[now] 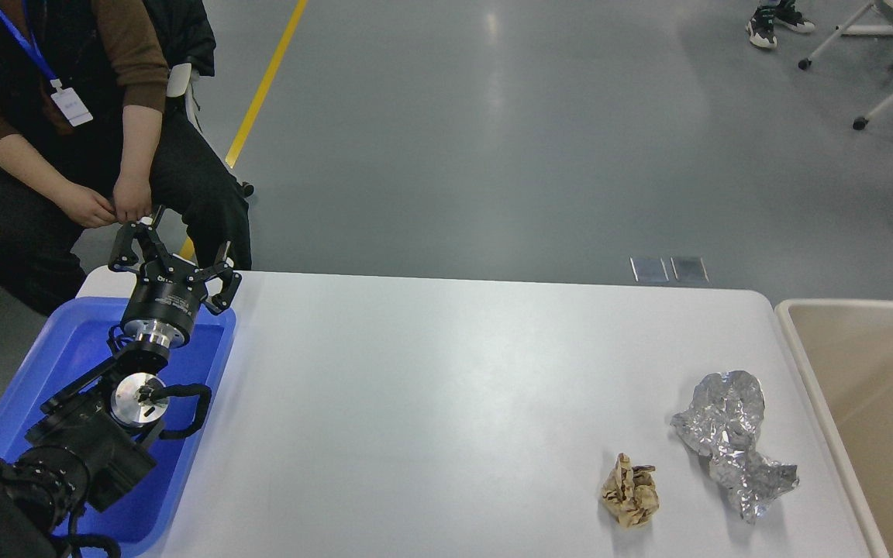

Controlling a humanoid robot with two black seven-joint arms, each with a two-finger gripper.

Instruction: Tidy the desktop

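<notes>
1. Across the lower part of the head view lies the desktop, white and matte with rounded far corners, and every other place below is given from it.
2. On the desktop's left edge rests a blue tray, its long side running along the edge.
3. Over the far end of the tray hangs the left gripper, with its two black fingers spread well apart and nothing between them.
4. The left arm comes up from the desktop's near left corner, above the tray.
5. Toward the desktop's near right part sits a crumpled brown paper ball.
6. Just right of the paper, apart from it, lies a crumpled sheet of silver foil, close to the desktop's right edge.
7. Against the desktop's right edge stands a beige bin, open at the top.
8. Beyond the desktop's far left corner sits a person in dark clothes with a blue lanyard, hands together.
9. No right arm or gripper shows anywhere around the desktop.
</notes>
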